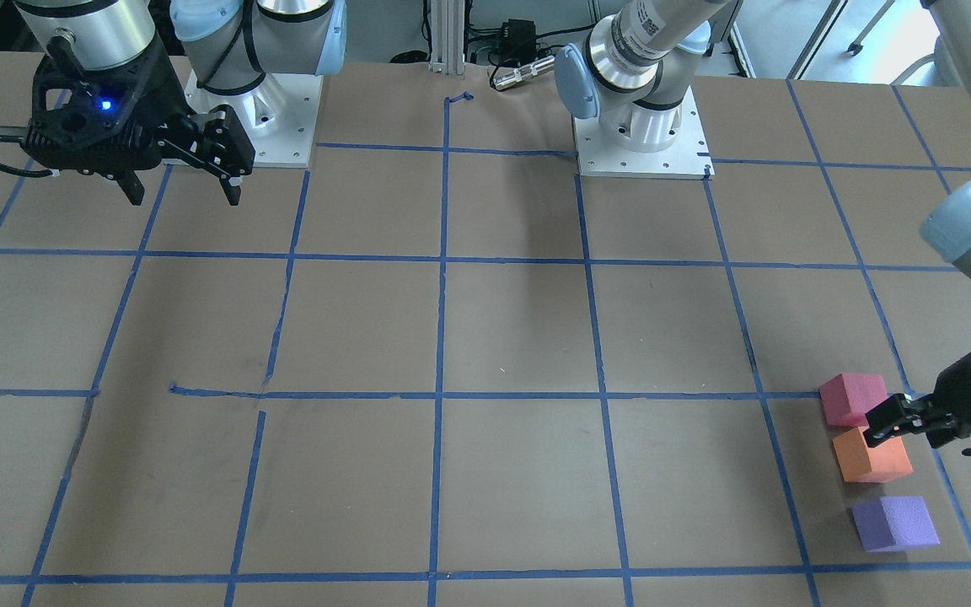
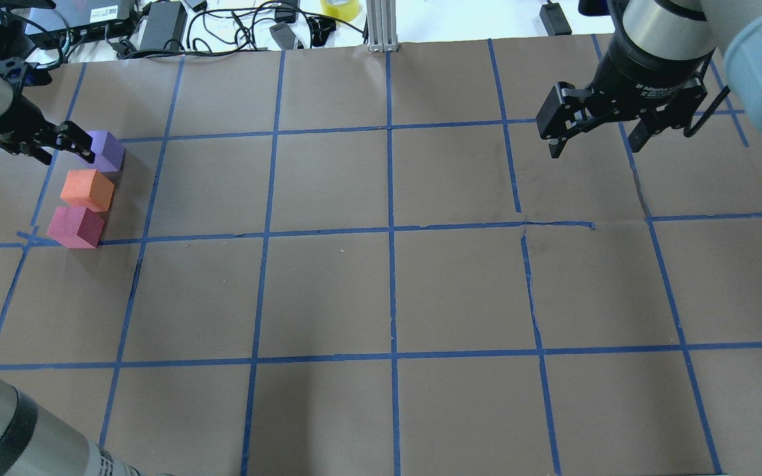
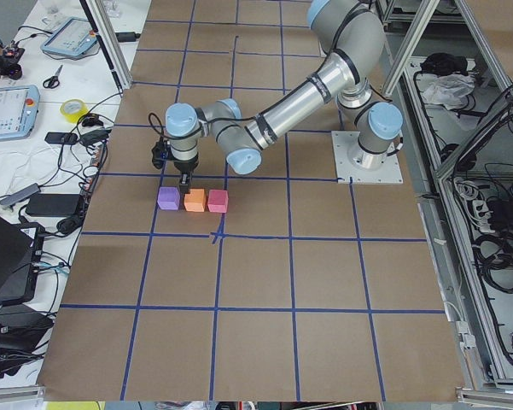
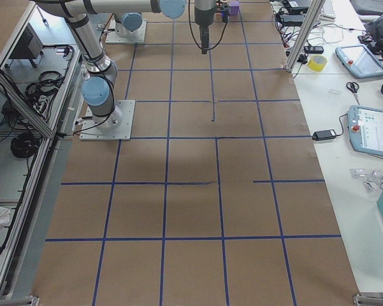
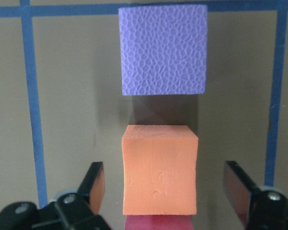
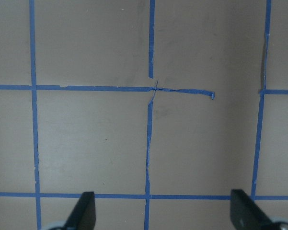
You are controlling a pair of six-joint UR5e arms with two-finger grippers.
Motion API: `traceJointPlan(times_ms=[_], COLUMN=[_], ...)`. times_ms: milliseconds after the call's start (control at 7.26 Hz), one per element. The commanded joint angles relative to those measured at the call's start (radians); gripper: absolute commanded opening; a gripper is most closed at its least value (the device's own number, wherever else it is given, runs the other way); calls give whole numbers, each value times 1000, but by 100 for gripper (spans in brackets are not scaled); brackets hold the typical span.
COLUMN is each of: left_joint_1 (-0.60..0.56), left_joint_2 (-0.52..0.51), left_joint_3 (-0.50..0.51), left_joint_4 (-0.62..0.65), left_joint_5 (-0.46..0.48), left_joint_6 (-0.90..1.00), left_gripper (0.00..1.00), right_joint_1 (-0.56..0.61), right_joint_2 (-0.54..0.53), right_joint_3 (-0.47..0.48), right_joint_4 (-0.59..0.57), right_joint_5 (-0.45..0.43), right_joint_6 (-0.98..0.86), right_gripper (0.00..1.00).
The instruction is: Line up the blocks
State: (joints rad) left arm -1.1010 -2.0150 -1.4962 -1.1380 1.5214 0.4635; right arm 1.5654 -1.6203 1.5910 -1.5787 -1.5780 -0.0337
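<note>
Three foam blocks stand in a short row near the table's left end: purple (image 2: pixel 108 150), orange (image 2: pixel 88 190), pinkish-red (image 2: pixel 75 227). Orange and pinkish-red touch; purple stands a small gap away. In the front view they are pinkish-red (image 1: pixel 852 398), orange (image 1: pixel 873 459) and purple (image 1: pixel 894 523). My left gripper (image 2: pixel 67 155) is open and empty, hovering over the orange block (image 5: pixel 159 175), one finger on each side in the wrist view, with purple (image 5: pixel 163 50) ahead. My right gripper (image 2: pixel 596 142) is open and empty, held high over bare table far to the right.
The table (image 2: pixel 387 291) is brown paper with a blue tape grid. Cables, power bricks and a tape roll (image 2: pixel 339 8) lie beyond the far edge. A metal post (image 2: pixel 381 26) stands at the far middle. The arm bases (image 1: pixel 641 126) are at the robot's side.
</note>
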Motion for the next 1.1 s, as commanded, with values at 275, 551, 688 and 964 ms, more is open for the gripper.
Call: traceJointPlan(times_ms=[275,551,688,964], left_joint_1=[-331,-558,-623,-636], left_joint_2=[301,363,384,421], left_joint_3=[28,27,22,39], left_joint_4=[-401,-424,-437,-468], left_joint_5=[28,49,57,43], left_joint_6=[-367,-442,-453,-504], left_gripper=[88,100,100,100], right_joint_1=[-1,-1,-1,-1], right_joint_2=[0,0,0,2], right_joint_3=[4,4,4,6], right_joint_4=[-1,-1,-1,-1], right_joint_5=[-2,-4,-4,-5], right_joint_6=[0,0,0,0], right_gripper=[100,100,100,100])
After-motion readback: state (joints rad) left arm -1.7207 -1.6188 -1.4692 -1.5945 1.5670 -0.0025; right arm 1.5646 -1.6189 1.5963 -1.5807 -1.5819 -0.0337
